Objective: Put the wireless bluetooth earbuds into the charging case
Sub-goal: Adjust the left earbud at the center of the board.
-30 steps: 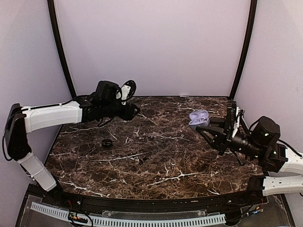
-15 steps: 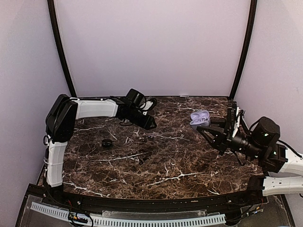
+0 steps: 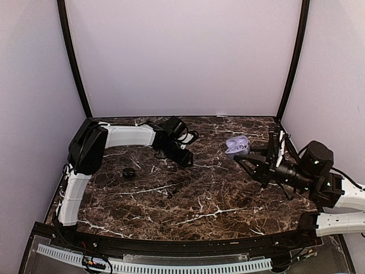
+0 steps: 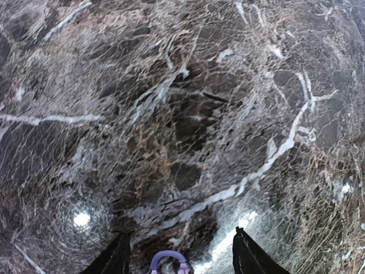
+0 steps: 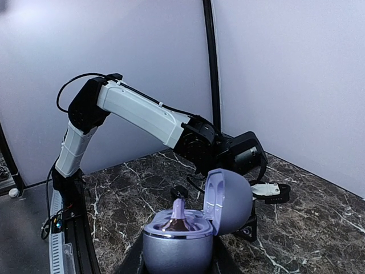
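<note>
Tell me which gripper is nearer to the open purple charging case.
Right. The right gripper holds the charging case at its fingertips, while the left gripper hangs over the table farther left, well apart from the case.

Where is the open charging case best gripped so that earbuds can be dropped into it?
Take the charging case by its rounded lower body, fingers on opposite sides, coming in level from the side. Its lid stands hinged open and the open top faces up, so a low grip likely leaves the top free. The right gripper holds it this way.
</note>
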You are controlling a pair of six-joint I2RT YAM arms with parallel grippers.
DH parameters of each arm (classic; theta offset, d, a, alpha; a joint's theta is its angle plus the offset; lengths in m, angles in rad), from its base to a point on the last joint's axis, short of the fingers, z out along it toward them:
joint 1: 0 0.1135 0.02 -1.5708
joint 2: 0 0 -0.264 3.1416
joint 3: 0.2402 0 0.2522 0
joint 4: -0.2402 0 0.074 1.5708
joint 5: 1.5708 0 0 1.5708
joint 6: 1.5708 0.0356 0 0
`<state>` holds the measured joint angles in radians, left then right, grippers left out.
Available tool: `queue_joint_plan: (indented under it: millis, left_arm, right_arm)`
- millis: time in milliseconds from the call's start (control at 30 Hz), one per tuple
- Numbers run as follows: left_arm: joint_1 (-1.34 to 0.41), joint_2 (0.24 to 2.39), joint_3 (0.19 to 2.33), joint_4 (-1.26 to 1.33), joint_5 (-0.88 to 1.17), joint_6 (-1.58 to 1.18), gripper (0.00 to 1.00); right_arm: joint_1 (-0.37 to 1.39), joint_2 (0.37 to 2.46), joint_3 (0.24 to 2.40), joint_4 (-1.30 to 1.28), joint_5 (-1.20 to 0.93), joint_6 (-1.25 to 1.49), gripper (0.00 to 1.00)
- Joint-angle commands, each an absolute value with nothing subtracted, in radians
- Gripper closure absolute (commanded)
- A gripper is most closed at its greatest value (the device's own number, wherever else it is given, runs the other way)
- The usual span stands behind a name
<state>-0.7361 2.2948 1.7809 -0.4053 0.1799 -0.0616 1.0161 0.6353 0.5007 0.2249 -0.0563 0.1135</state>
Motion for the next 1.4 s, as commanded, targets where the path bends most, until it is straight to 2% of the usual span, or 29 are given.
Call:
queue_joint_plan:
  millis: [0, 167, 433, 600, 733, 833, 1100, 1367]
  left_arm:
    - [-0.738, 2.288, 1.803, -0.560, 0.067, -0.048, 0.41]
    - [-0.734, 2.241, 1.708, -0.588, -0.077, -0.050, 0.42]
    - [-0.717, 2.127, 1.546, -0.573, -0.194, -0.056, 0.40]
    - [-0.657, 2.041, 1.424, -0.505, -0.186, -0.085, 0.40]
    - [-0.663, 1.941, 1.370, -0.411, -0.094, -0.064, 0.48]
    - [-0.738, 1.857, 1.334, -0.318, -0.066, -0.011, 0.54]
    - [-0.801, 1.907, 1.428, -0.290, 0.069, -0.035, 0.65]
    - [-0.805, 2.013, 1.497, -0.267, 0.052, -0.101, 0.67]
  right_arm:
    - [1.011, 0.635, 0.515, 0.255, -0.072, 0.117, 1.00]
    - [1.010, 0.632, 0.519, 0.250, -0.071, 0.114, 1.00]
    - [1.011, 0.627, 0.525, 0.234, -0.074, 0.111, 1.00]
    - [1.010, 0.617, 0.523, 0.223, -0.072, 0.110, 1.00]
    - [1.009, 0.613, 0.524, 0.216, -0.069, 0.107, 1.00]
    - [1.010, 0.610, 0.520, 0.215, -0.067, 0.106, 1.00]
    - [1.009, 0.602, 0.512, 0.222, -0.069, 0.113, 1.00]
    - [1.009, 0.590, 0.510, 0.210, -0.065, 0.114, 1.00]
